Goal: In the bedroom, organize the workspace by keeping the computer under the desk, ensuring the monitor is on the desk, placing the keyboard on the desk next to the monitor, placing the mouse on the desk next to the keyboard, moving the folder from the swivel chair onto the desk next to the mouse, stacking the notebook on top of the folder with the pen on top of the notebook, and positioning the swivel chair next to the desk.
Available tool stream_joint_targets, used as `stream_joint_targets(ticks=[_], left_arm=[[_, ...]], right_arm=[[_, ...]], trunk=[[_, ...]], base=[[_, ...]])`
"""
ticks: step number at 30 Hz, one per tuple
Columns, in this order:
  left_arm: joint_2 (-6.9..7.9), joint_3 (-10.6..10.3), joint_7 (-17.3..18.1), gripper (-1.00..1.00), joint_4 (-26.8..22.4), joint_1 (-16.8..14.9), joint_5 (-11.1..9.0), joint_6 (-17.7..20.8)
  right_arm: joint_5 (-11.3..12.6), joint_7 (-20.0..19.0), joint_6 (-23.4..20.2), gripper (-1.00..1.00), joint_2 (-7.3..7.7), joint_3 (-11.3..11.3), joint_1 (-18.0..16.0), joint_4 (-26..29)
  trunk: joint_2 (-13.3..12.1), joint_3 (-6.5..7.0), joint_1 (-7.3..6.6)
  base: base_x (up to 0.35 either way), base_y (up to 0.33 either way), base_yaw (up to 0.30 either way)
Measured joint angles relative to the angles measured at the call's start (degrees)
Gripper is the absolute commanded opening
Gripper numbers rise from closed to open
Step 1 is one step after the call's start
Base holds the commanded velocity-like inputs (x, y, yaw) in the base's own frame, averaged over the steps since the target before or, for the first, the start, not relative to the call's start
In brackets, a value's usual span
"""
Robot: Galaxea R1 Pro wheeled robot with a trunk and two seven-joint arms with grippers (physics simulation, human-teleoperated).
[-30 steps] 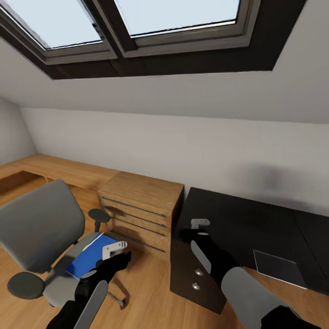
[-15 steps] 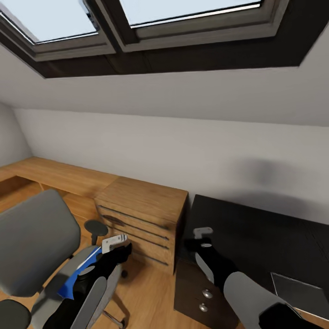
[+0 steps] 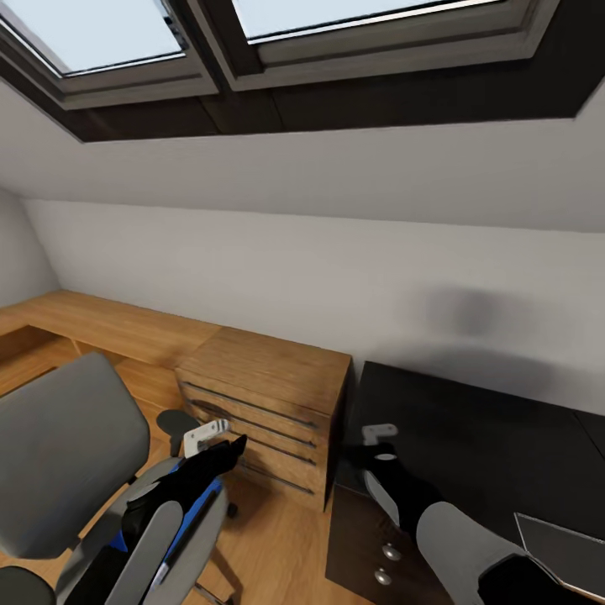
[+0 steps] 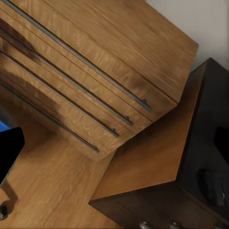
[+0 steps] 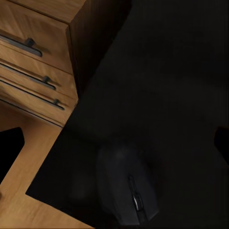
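The swivel chair (image 3: pixel 67 454), grey with black armrests, stands at the lower left of the head view. A strip of the blue folder (image 3: pixel 195 507) shows on its seat, mostly hidden under my left arm. My left gripper (image 3: pixel 227 444) hovers open past the seat's far edge, facing the wooden drawers. The black desk (image 3: pixel 479 420) is at the right, its drawer unit (image 3: pixel 378 555) below. My right gripper (image 3: pixel 376 441) hangs open over the desk's near corner, above the black mouse (image 5: pixel 126 186) lying there. A flat dark grey rectangle, apparently the notebook (image 3: pixel 565 546), lies on the desk at the lower right.
A light wooden drawer unit (image 3: pixel 269 403) stands between chair and desk, a narrow floor gap (image 4: pixel 143 157) separating it from the desk. A long wooden shelf (image 3: pixel 109 323) runs along the left wall. A sloped ceiling with skylights (image 3: pixel 336 34) hangs overhead.
The whole view has shifted as the camera moved: chair and desk sit lower and nearer the frame edges. My left arm now covers more of the folder. Both grippers keep their pose.
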State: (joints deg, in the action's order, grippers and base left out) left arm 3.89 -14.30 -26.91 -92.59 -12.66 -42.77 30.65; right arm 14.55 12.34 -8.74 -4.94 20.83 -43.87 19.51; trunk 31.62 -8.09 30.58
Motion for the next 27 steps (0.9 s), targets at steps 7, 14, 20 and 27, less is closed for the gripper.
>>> stream_joint_targets(ticks=[7,14,20,27], left_arm=[[0.01,0.0,-0.1,1.00,0.0,0.0,-0.1,0.0],[0.10,0.0,-0.1,1.00,0.0,0.0,-0.1,0.1],[0.10,0.1,-0.2,1.00,0.0,0.0,-0.1,0.1],[0.10,0.9,-0.2,1.00,0.0,0.0,-0.1,0.1]], right_arm=[[0.3,-0.8,-0.3,1.00,0.84,-0.1,-0.2,0.0],[0.9,-0.8,-5.2,1.00,0.79,-1.0,-0.2,4.6],[1.0,-0.9,-5.7,1.00,0.91,-1.2,-0.2,5.8],[1.0,-1.0,-5.4,1.00,1.04,-1.0,-0.2,5.8]], trunk=[[2.8,-1.26,1.54],[5.6,-2.52,3.08],[8.0,-3.61,4.40],[10.9,-4.87,5.94]], base=[[0.000,0.000,0.000],[0.000,0.000,0.000],[0.000,0.000,0.000],[0.000,0.000,0.000]])
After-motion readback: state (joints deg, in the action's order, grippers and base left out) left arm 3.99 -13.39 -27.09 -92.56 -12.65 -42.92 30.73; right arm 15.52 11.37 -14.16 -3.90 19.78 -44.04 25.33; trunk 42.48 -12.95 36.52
